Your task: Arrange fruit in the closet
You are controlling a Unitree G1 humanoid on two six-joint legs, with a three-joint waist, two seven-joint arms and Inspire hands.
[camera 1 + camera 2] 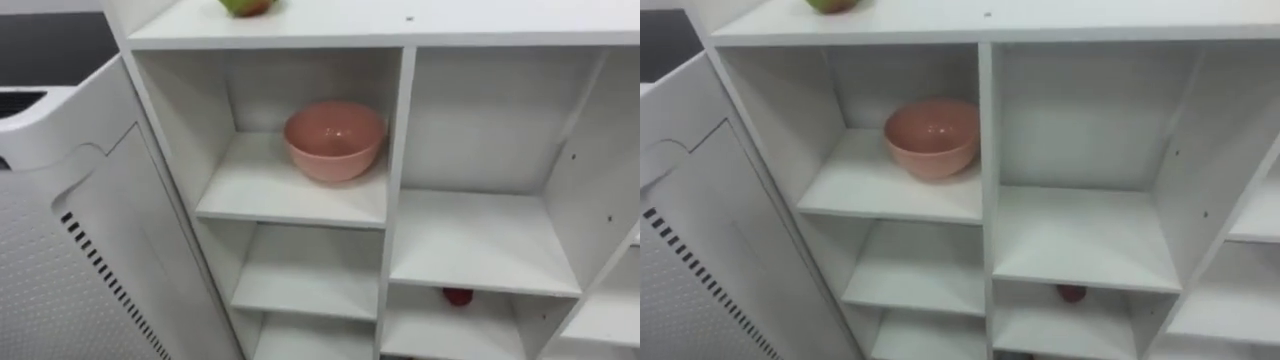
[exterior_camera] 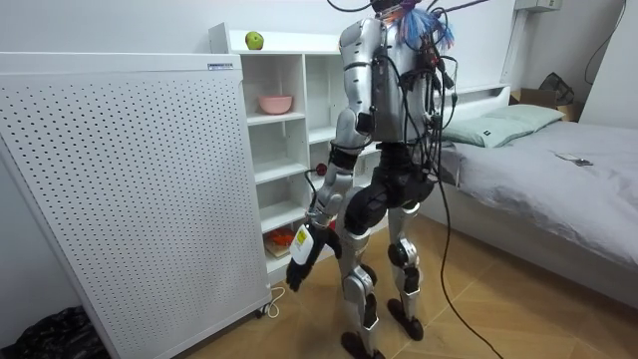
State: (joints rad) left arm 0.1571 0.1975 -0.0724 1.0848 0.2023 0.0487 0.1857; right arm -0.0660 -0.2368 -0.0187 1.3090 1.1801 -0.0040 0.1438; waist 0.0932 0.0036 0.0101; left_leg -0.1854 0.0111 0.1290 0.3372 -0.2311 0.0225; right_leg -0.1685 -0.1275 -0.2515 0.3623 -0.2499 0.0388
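Robot stands facing white closet (image 1: 396, 150), perforated white panel (image 1: 60, 270) just beside closet on robot's left. Left hand (image 2: 300, 255) hangs low at its side in room view; finger state cannot be told. Small red fruit (image 1: 458, 296) deep in lower middle compartment. Pink bowl (image 1: 334, 140) on upper left shelf. Green apple (image 2: 254, 40) on closet top, above bowl's compartment.

Both eye views look down closely into the closet (image 1: 397, 130), which the farther room view sees sidelong.
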